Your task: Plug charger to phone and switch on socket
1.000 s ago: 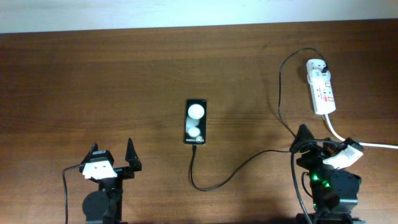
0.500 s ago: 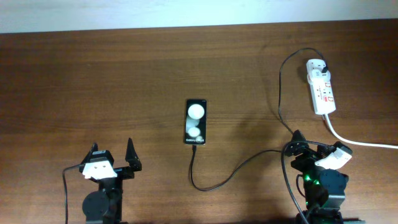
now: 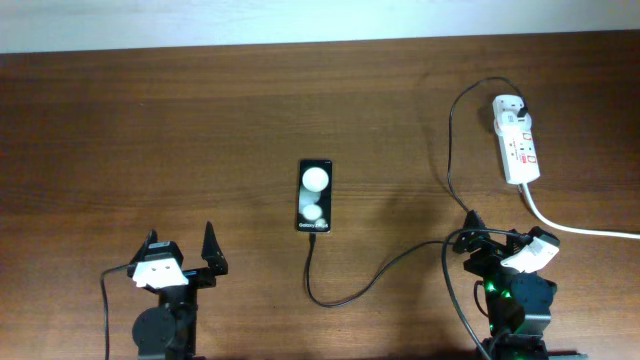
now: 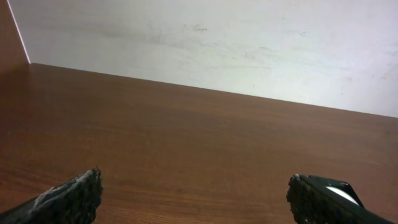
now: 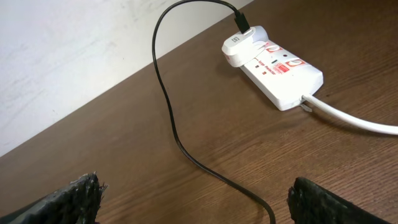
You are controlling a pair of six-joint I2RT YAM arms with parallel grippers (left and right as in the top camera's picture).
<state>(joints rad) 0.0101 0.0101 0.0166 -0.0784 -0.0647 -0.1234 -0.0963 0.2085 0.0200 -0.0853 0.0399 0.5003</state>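
Observation:
The black phone [image 3: 314, 195] lies flat mid-table, its two white round spots showing. The thin black charger cable [image 3: 372, 278] runs from the phone's near end in a loop, past my right arm, up to its plug in the far end of the white socket strip [image 3: 517, 139]. In the right wrist view the cable [image 5: 168, 106] lies between my fingers and leads to the strip [image 5: 277, 68]. My right gripper [image 3: 492, 235] is open and empty, near of the strip. My left gripper [image 3: 181, 243] is open and empty at the near left, its fingers apart in the left wrist view [image 4: 194, 196].
The strip's thick white cord [image 3: 570, 227] runs off the right edge, close to my right arm. A white wall [image 4: 217, 43] bounds the table's far edge. Black arm cables hang at both bases.
My right gripper has moved down toward the table. The left arm, phone and cable have not moved.

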